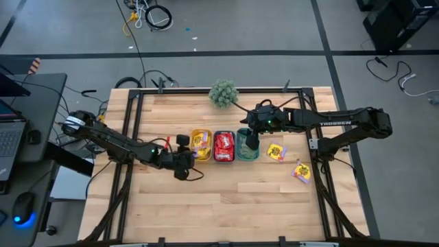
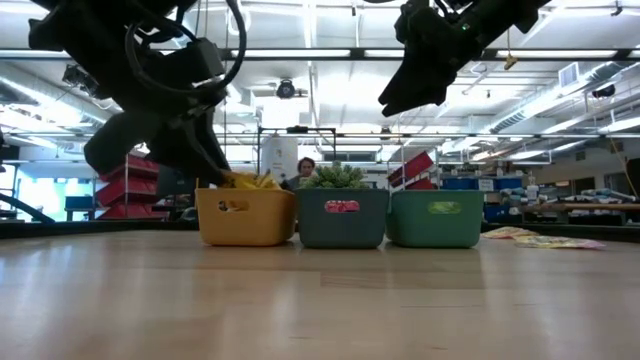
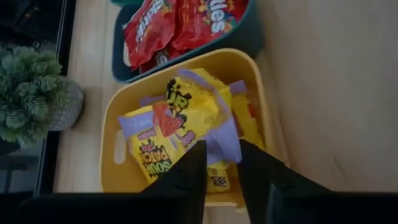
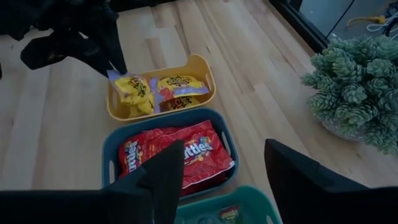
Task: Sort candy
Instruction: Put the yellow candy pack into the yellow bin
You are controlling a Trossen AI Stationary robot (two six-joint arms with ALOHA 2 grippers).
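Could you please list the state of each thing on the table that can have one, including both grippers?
yellow tray: upright, holding yellow packets.
blue tray: upright, holding red packets.
green tray: upright, contents mostly hidden.
loose yellow packets: lying flat on the table, unsorted.
left gripper: open a little, above the yellow tray, empty.
right gripper: open, above the green tray, empty.
plant: upright.

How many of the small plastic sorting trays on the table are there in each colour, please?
Yellow oblong plastic tray, holding yellow candy packets: 1
Dark teal-blue oblong plastic tray, holding red candy packets: 1
Green oblong plastic tray: 1
Total: 3 trays, side by side in one row.
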